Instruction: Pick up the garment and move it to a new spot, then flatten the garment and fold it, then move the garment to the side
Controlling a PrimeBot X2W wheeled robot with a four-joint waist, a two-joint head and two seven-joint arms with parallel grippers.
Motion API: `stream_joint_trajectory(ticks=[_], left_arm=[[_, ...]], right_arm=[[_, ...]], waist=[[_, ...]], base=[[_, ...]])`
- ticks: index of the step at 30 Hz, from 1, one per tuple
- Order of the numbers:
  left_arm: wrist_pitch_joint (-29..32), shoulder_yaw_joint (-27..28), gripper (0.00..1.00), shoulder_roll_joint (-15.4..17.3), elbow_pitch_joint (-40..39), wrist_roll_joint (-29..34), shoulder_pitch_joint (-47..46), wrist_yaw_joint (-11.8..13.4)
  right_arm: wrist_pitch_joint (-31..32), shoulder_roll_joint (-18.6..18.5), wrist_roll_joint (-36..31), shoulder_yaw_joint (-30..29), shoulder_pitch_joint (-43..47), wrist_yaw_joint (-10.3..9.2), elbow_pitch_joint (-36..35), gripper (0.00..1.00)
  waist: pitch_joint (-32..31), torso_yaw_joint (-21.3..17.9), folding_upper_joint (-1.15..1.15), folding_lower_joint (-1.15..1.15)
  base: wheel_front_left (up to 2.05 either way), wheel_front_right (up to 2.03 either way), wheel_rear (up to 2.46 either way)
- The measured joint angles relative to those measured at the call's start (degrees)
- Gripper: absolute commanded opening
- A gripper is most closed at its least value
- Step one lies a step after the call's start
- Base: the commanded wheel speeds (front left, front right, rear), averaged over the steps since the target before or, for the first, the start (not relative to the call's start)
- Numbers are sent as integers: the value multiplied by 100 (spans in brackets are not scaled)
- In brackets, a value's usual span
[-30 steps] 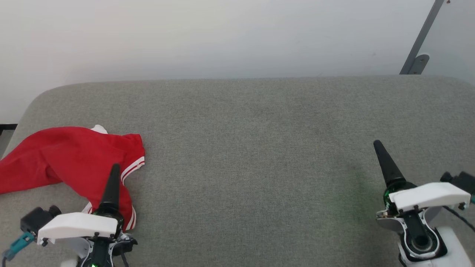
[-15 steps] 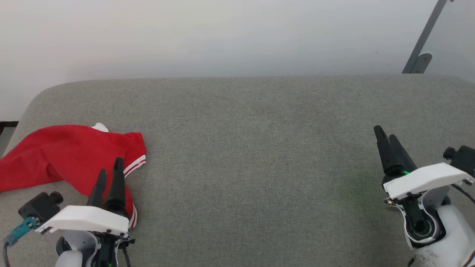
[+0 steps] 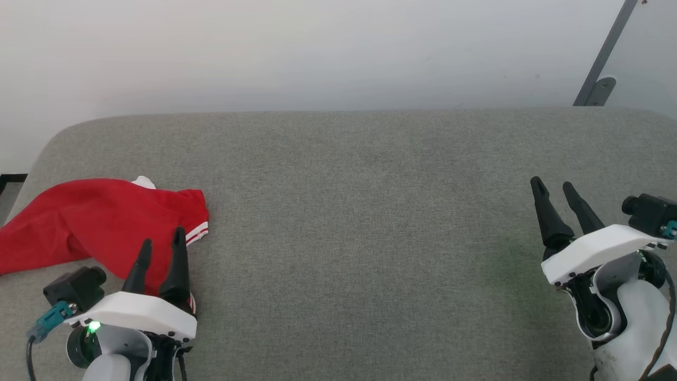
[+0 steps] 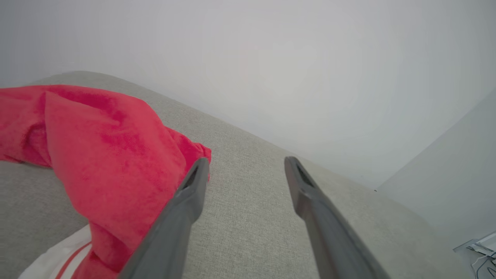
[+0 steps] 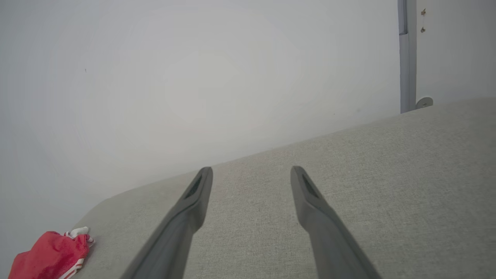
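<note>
- The garment (image 3: 95, 222), one bright red shirt with white parts and red-and-white striped trim, lies crumpled at the left end of the grey padded surface (image 3: 344, 211). Its far left part reaches the head view's left edge.
- In the left wrist view the garment (image 4: 104, 155) is a humped red fold with a white striped piece low down. In the right wrist view it is a small red heap (image 5: 50, 252) far off at the lower left.
- The left gripper (image 3: 163, 238) is just at the garment's near right edge. Its two dark fingers are set apart and cover part of the striped hem from the head camera.
- In its own wrist view the left gripper (image 4: 246, 162) has grey surface showing between the fingers, and one finger crosses in front of the red cloth's edge. Whether it touches the cloth cannot be told.
- The right gripper (image 3: 552, 184) is well apart from the garment, over the right end of the surface. Its fingers are spread, with grey fabric between them in its wrist view (image 5: 251, 169).
- A pale wall (image 3: 317, 53) stands behind the surface, and one grey metal strut (image 3: 600, 69) slants at the upper right.
- Count: one garment, two grippers, four fingers, one strut.
</note>
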Motion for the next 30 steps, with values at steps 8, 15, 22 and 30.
stream_joint_trajectory(ticks=[8, 15, 22, 30], left_arm=[[-125, -92, 100, 86, 77, 445, -1, 31], [-238, -94, 100, 129, 235, 802, -4, 24], [-320, -88, 100, 131, 348, 1106, -47, -26], [-426, -44, 100, 124, 464, 1499, -98, -86]], right_arm=[[-143, -25, -658, -67, -77, 0, 213, 100], [-242, -43, -1121, -66, -132, 0, 390, 100], [-337, -116, -1479, -54, -186, 1, 516, 100], [-445, -182, -1873, -29, -293, 1, 627, 100]], waist=[[-37, -12, 0, 0], [-36, -30, 0, 0], [-32, -30, 0, 0], [-42, -25, 0, 0]], base=[[0, 0, 0], [0, 0, 0], [0, 0, 0], [0, 0, 0]])
